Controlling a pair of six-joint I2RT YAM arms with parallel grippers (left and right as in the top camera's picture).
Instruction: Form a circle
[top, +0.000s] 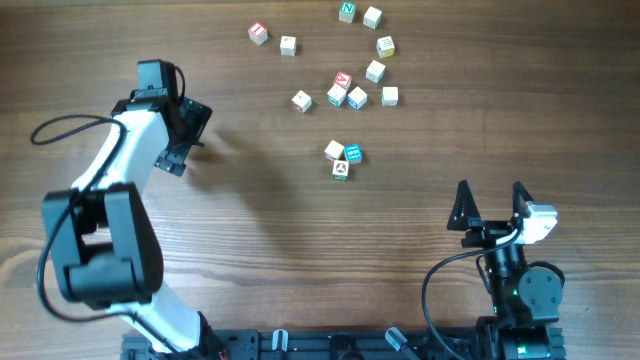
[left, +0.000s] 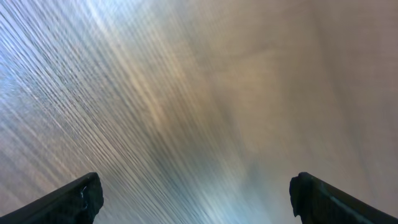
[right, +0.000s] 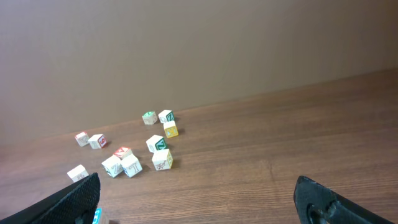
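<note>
Lying loose: cubes (top: 357, 98) — about fourteen, pale wood, scattered over the far middle of the counter (top: 260, 230); no ring formed.
Lettering: green "N" on the farthest cube (top: 347, 11); red, green and blue faces elsewhere, too small to read.
Grouping: ragged spread on the far side; trio (top: 341, 158) touching, set nearest.
Far edge: wall (right: 186, 50) close behind the farthest cubes.
Open room: broad wood between the trio and both sets of jaws.
Left jaws: spread wide, holding nothing — well left of the cubes.
Right jaws: spread wide, holding nothing, at the near side.
</note>
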